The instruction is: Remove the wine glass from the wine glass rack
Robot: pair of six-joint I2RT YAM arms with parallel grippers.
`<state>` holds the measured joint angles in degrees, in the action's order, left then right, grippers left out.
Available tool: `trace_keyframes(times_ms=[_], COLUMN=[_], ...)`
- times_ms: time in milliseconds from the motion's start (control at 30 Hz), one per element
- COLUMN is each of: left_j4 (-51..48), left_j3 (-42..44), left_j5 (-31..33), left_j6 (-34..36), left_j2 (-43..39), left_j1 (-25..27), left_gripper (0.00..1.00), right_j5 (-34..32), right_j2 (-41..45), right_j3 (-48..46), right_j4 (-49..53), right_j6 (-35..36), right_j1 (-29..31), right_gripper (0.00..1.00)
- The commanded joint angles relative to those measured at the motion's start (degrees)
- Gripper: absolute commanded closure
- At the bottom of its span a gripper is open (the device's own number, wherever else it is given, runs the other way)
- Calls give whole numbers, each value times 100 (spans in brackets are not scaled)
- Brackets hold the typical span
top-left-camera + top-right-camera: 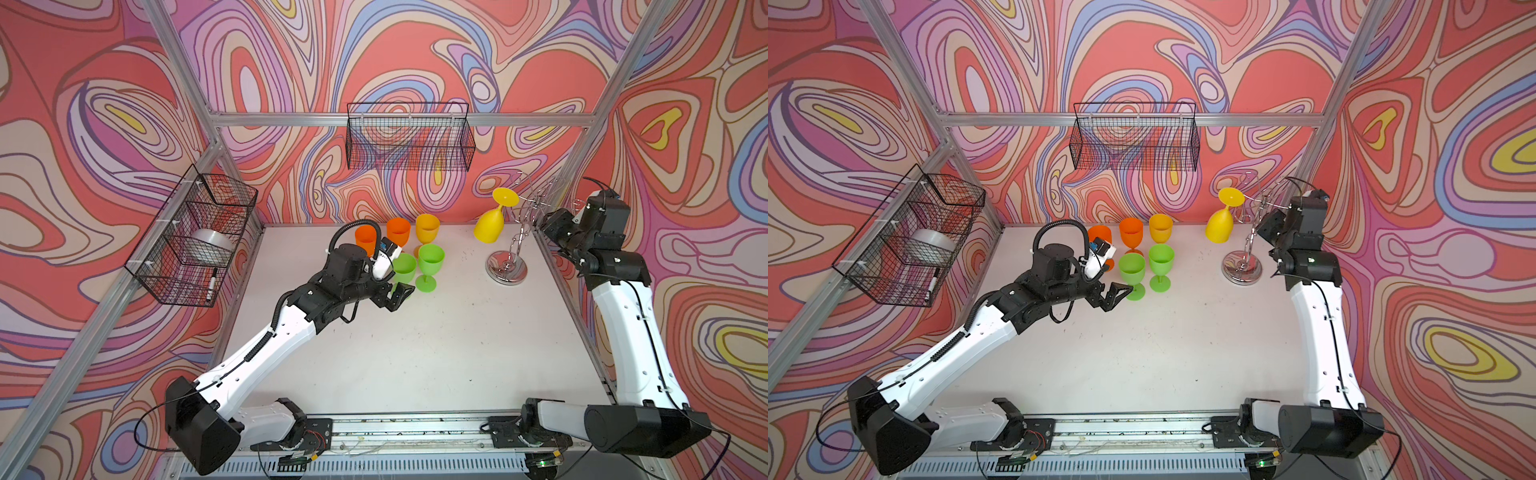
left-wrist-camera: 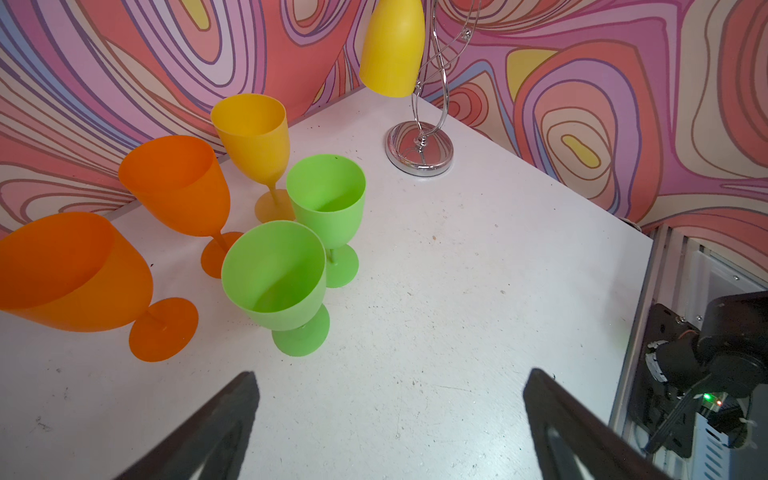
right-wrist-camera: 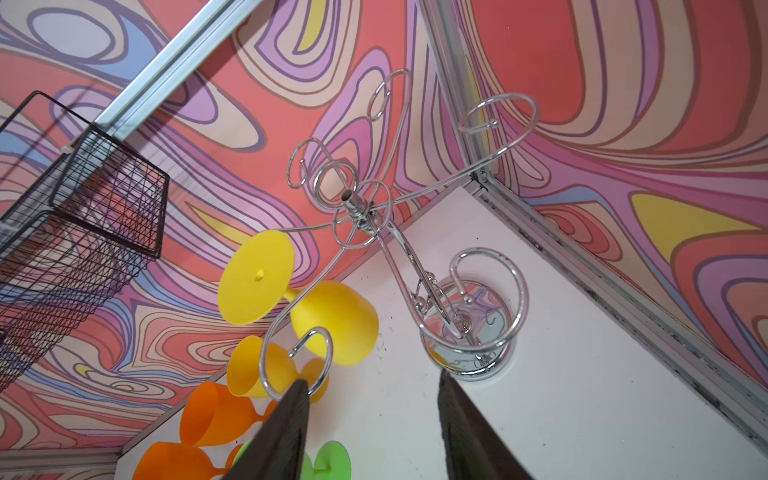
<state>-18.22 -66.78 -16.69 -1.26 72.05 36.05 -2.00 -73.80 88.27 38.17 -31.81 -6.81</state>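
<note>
A yellow wine glass (image 1: 489,226) hangs upside down, tilted, from the chrome wine glass rack (image 1: 506,268), right of centre in both top views. Right fingers (image 3: 286,432), half-open and empty, sit beside a wire loop (image 3: 262,365); snagging it could topple the rack. Left fingers (image 2: 208,436), wide open and empty, risk bumping green glasses (image 2: 274,274). No legible writing.

Swirly pink walls (image 1: 415,50), aluminium frame (image 1: 291,118), white tabletop (image 1: 415,353)

Bright, even light all round, soft faint shadows, mirror glare on the wine glass rack (image 2: 419,151) base, wide-angle bowing at the edges.
</note>
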Motion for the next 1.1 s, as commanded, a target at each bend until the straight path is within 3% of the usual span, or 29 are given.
trace_keyframes(times_ms=[0, 200, 367, 533, 733, 833, 967, 1067], left_j4=[-54, -27, 976, 1296, 2192, 2451, 2940, 3249], left_j3=[-304, -1022, -1564, -2708, -3730, -4287, -4821, -5225], left_j5=[-101, -383, -737, -127, 181, 386, 641, 927], left_j6=[-256, -1542, -3163, -4031, -5967, -6579, -7210, -7309], left_j2=[136, 473, 1071, 2086, 3433, 4089, 4805, 5260], left_j1=[7, 7, 271, 812, 913, 1006, 1093, 1166], left_gripper=[1, 4, 11, 16, 27, 32, 38, 43], right_j5=[511, 1088, 1385, 1476, 1375, 1089, 1040, 1140], right_j2=[-23, 64, 7, 56, 359, 558, 798, 935], right_j3=[149, 52, 153, 88, -261, -447, -736, -943], right_j4=[14, -310, -405, -357, -338, -334, -452, -576], right_j6=[39, -224, -273, -180, -179, -106, -173, -249], right_j1=[-5, 24, 30, 30, 30, 30, 30, 30], right_gripper=[49, 49, 49, 49, 49, 49, 50, 50])
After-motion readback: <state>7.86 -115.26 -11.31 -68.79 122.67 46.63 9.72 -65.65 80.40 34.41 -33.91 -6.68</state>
